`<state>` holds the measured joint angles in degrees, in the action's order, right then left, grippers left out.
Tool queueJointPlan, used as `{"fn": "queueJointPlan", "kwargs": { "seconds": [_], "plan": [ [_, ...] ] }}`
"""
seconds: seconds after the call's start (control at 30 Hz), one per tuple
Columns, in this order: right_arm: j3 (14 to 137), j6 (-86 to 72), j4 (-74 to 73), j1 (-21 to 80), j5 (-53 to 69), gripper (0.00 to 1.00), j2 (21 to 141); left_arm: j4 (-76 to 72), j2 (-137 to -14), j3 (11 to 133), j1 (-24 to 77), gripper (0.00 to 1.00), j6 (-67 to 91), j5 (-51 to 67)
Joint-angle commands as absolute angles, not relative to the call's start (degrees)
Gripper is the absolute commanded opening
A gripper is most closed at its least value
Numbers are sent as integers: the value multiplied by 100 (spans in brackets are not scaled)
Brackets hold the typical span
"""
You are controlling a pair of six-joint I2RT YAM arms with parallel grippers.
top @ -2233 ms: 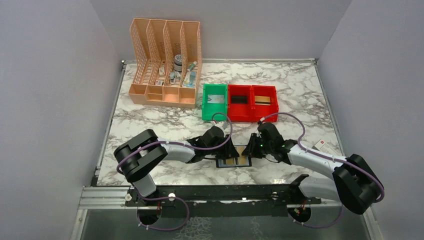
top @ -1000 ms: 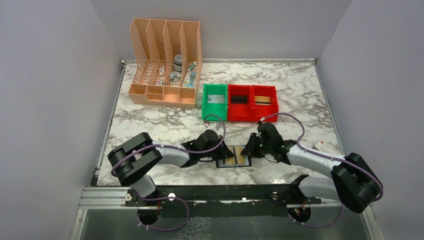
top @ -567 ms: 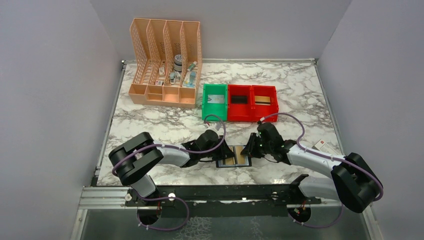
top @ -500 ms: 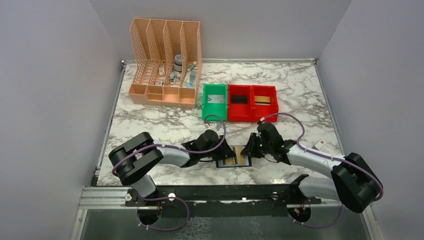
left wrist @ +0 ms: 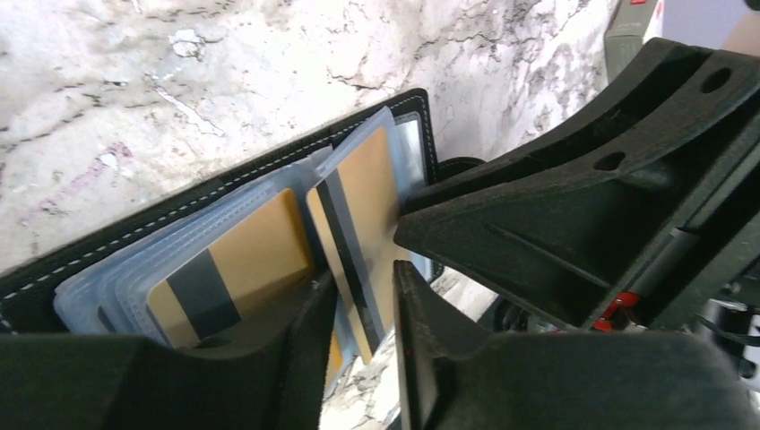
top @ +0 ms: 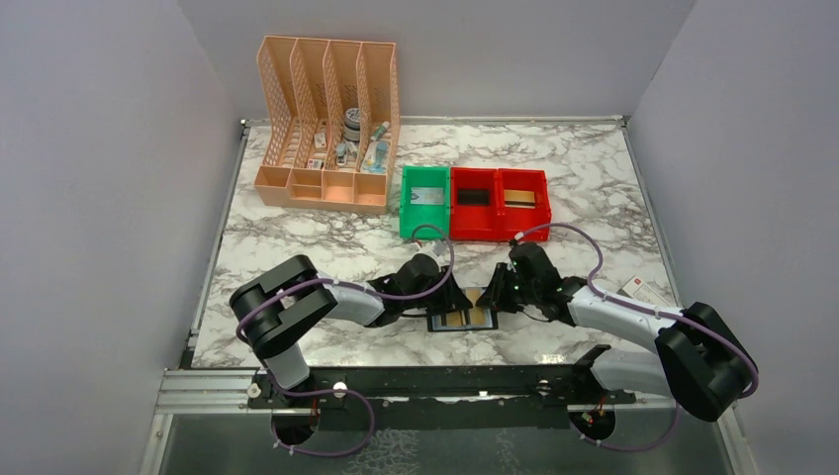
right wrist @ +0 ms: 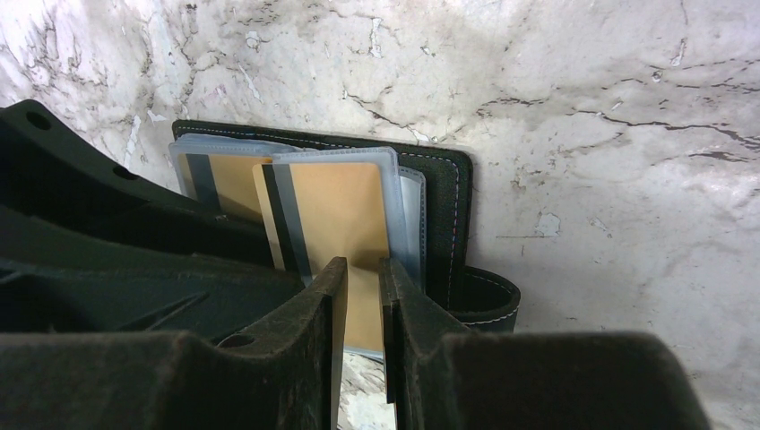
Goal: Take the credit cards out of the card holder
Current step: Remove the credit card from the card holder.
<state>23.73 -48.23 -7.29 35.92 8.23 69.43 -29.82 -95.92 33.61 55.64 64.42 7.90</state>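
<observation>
The card holder (top: 462,318) lies open on the marble near the front edge, a black bifold (right wrist: 445,193) with clear sleeves. Two gold credit cards with black stripes show in the sleeves, one (left wrist: 363,193) sticking out further than the other (left wrist: 246,260). My left gripper (left wrist: 363,279) hovers low over the holder's left side, jaws apart, the corner of the nearer gold card (right wrist: 345,206) showing in the gap. My right gripper (right wrist: 360,269) stands at the holder's right side, jaws a narrow slit apart with nothing pinched. A white card with a red mark (top: 638,288) lies far right.
A peach lattice organizer (top: 326,124) stands at the back left. A green bin (top: 425,201) and two red bins (top: 500,203) sit in a row behind the holder. The two grippers (top: 473,295) are nearly touching above the holder.
My left gripper drew a little left of the holder, then came back right over its left half, and its jaws now stand apart. The right arm and the holder stayed put.
</observation>
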Motion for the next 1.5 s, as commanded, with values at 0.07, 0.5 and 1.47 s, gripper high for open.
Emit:
{"fn": "queueJointPlan", "kwargs": {
  "seconds": [0.07,0.5,1.47],
  "plan": [
    [2200,-4790,-1194,3621,588,21,6974,-2912,-9553,3354,5581,22,6392,776],
    [2223,-4768,-1222,3620,492,21,7014,-2909,-9221,3135,5581,16,6374,652],
    [2623,-4073,-805,3619,1571,25,6288,-2892,-8836,2858,5581,0,6397,536]
  ]
}}
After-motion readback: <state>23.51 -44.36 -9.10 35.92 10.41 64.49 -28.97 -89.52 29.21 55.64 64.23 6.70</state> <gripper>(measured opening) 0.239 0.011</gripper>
